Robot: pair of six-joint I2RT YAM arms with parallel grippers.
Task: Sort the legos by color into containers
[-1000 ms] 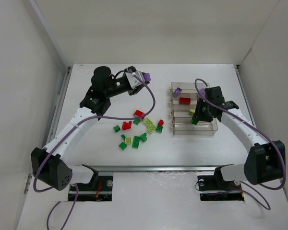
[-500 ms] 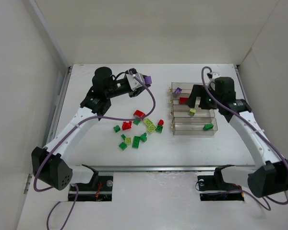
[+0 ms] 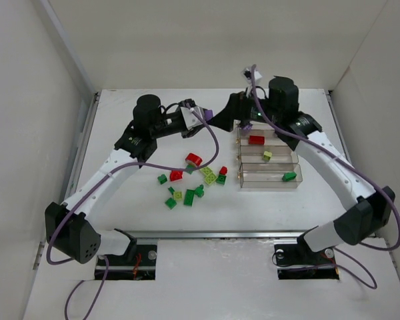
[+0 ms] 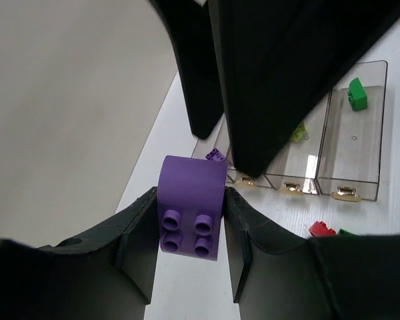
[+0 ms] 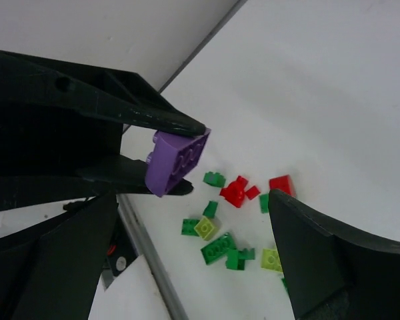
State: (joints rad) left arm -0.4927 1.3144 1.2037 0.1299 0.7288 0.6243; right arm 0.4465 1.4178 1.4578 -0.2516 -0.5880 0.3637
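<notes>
Loose legos [image 3: 209,175] lie on the table [image 3: 267,213], left of the containers [image 3: 260,179]

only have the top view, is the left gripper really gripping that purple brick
observer: yes, left wrist view shows the purple brick pinched in the left gripper, four studs toward the camera
operator: anything in the right gripper
observer: no, right wrist view shows the right gripper open and empty, the held brick ahead of it
operator: any purple binned, arm blocks that
observer: a small purple piece shows behind the held brick, seemingly at the far end of the bins
</notes>
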